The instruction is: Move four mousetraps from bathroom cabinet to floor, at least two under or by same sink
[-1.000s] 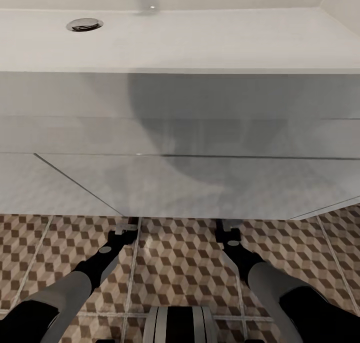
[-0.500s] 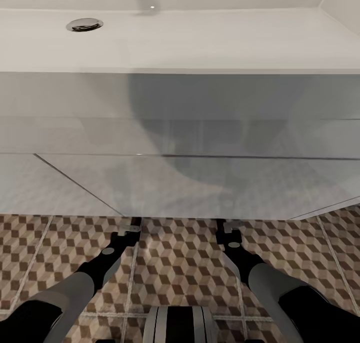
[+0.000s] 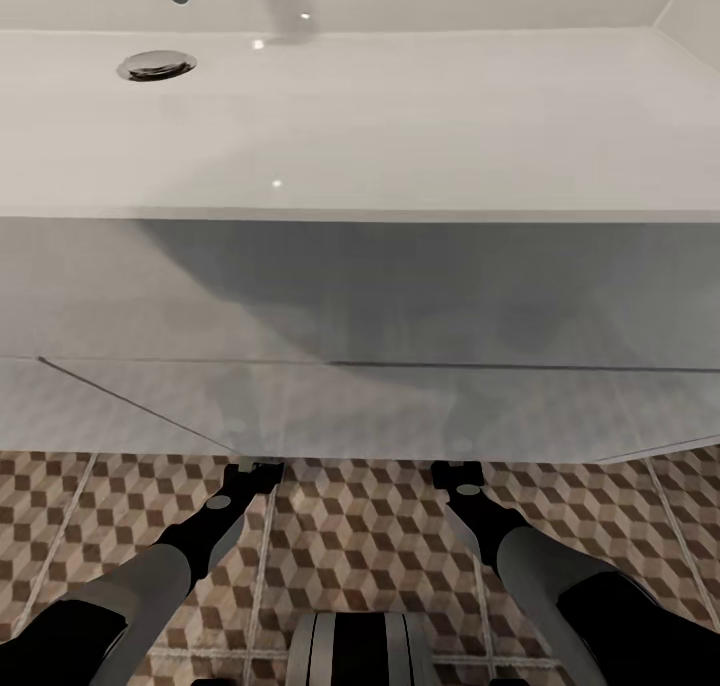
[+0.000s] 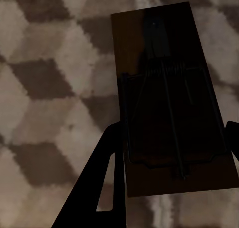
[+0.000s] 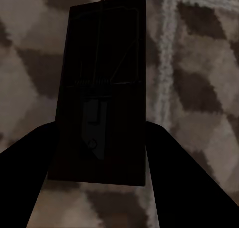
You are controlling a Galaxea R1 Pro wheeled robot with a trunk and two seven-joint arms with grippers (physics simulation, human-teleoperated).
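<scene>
You're at the placing step — each gripper, left gripper (image 4: 169, 138) and right gripper (image 5: 99, 153), grasping a mousetrap (image 4: 172, 96) (image 5: 102, 88) under the sink (image 3: 400, 116) — so lower both to the bathroom floor (image 3: 370, 536) before letting go.

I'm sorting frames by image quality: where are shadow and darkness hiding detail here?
Head view: a broad soft shadow dims the sink front. Left wrist view: the mousetrap is dark, its spring barely readable. Right wrist view: the other mousetrap is nearly black.

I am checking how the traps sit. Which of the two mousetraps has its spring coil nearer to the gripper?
The mousetrap between the right gripper fingers: its coil and plate lie toward the gripper. The left gripper trap has them at its far end.
</scene>
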